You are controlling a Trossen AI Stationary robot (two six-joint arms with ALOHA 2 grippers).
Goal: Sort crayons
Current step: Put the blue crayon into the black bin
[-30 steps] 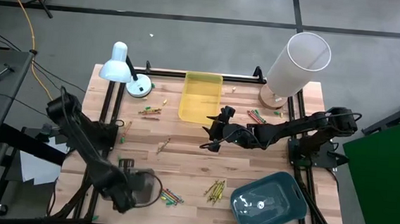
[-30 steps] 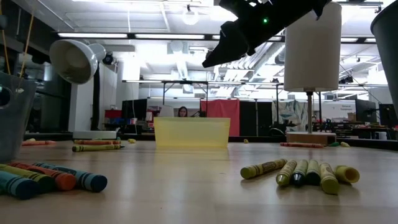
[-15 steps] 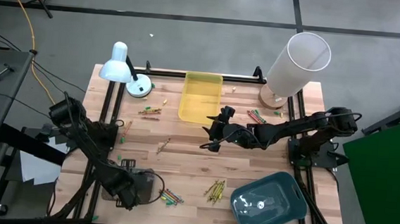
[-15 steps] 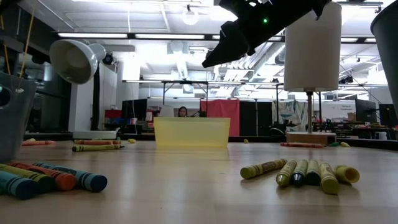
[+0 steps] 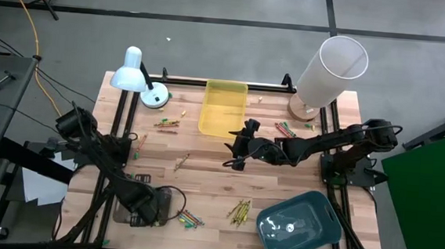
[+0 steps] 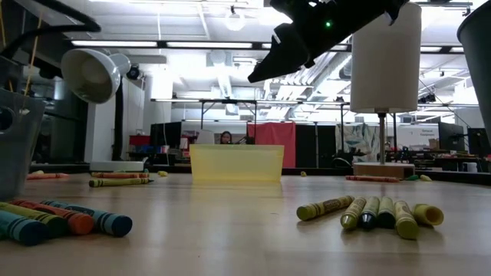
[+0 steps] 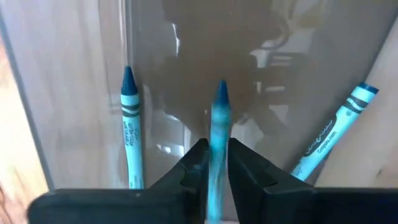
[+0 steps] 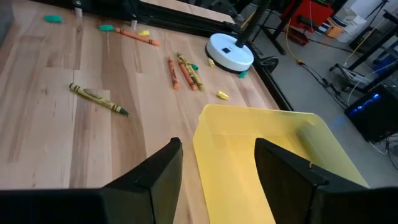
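My left gripper (image 5: 147, 209) points down into the clear grey tray (image 5: 166, 201) at the table's near left, with a blue crayon (image 7: 218, 124) between its fingers (image 7: 217, 146). Two more blue crayons (image 7: 129, 134) (image 7: 333, 134) lie flat on the tray's floor. My right gripper (image 5: 236, 153) hangs open above the table at the yellow tray's (image 5: 223, 107) near end, holding nothing. Loose crayons lie on the wood: a yellow-olive bunch (image 5: 238, 210), a mixed bunch (image 5: 189, 217) beside the grey tray, and others (image 5: 167, 124) near the lamp. My left gripper has the blue crayon between its two fingers, which stand close against its sides (image 7: 217, 163) at the blunt half; the pointed tip sticks out past them. The fingers come from above and lie along the crayon. It shows blurred, over the tray's floor.
A white desk lamp (image 5: 135, 75) stands at the far left, a tall white cylinder (image 5: 330, 69) at the far right and a teal tray (image 5: 298, 222) at the near right. Red crayons (image 5: 286, 130) lie near the cylinder. Bare wood lies mid-table.
My left gripper has come down into the grey tray at the near left, shifting a little toward the table's right, its arm folding lower.
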